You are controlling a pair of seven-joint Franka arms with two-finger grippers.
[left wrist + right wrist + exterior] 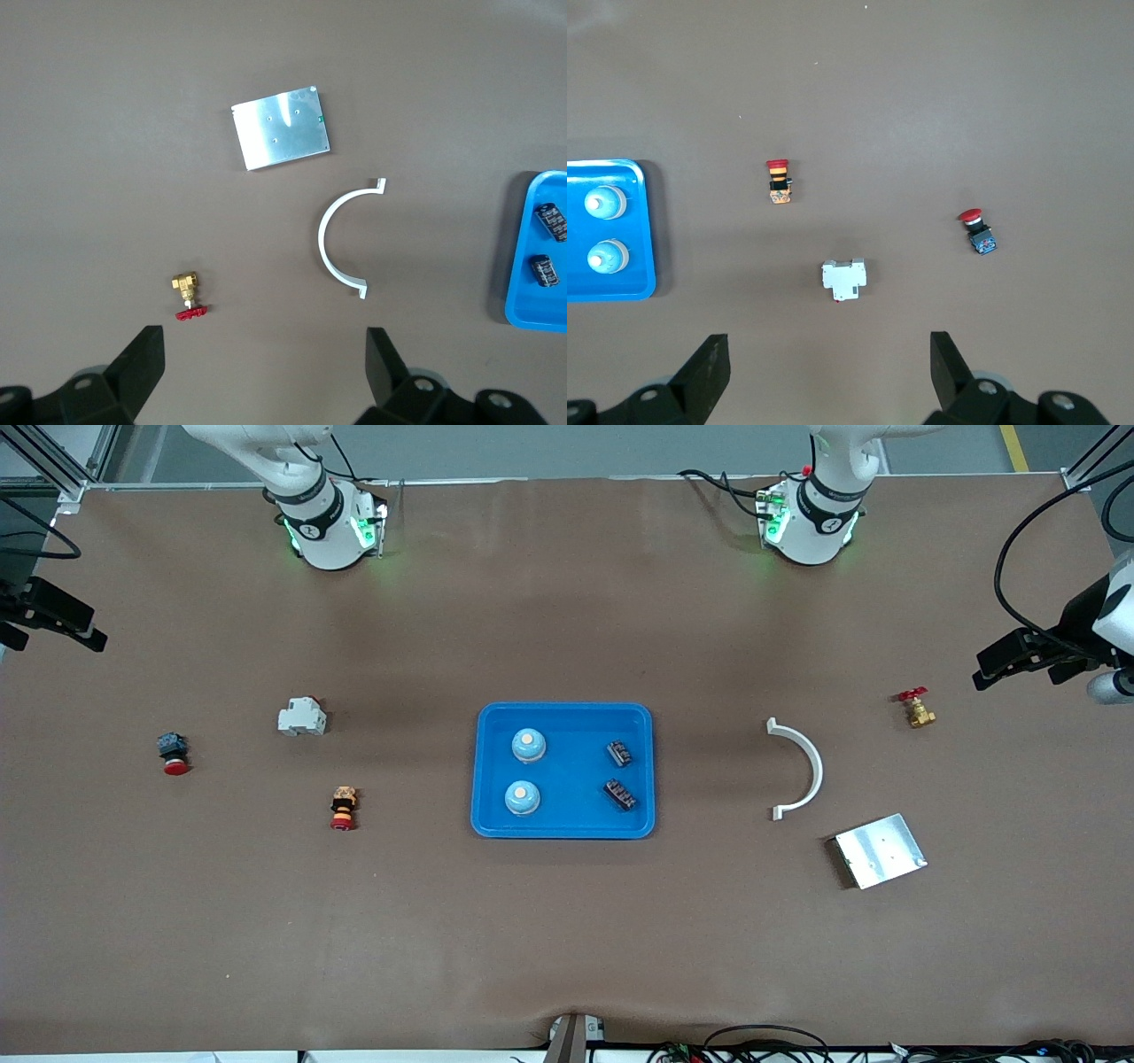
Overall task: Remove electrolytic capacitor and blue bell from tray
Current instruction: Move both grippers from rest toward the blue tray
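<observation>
A blue tray [567,717] lies at the middle of the table. It holds two blue bells with beige tops [529,745] [522,798] on the side toward the right arm's end. Two black capacitors [619,754] [620,794] lie in it toward the left arm's end. The left wrist view catches the capacitors [553,220] at the tray's edge [518,292]; the right wrist view catches the bells [605,203]. My left gripper [263,363] hangs open and holds nothing, over the bare table by the brass valve. My right gripper [828,363] hangs open and holds nothing, over the table by the white breaker.
Toward the right arm's end lie a white breaker [302,716], a red push button [174,753] and an orange-and-red button [343,807]. Toward the left arm's end lie a white half ring [802,766], a metal plate [880,850] and a brass valve [917,708].
</observation>
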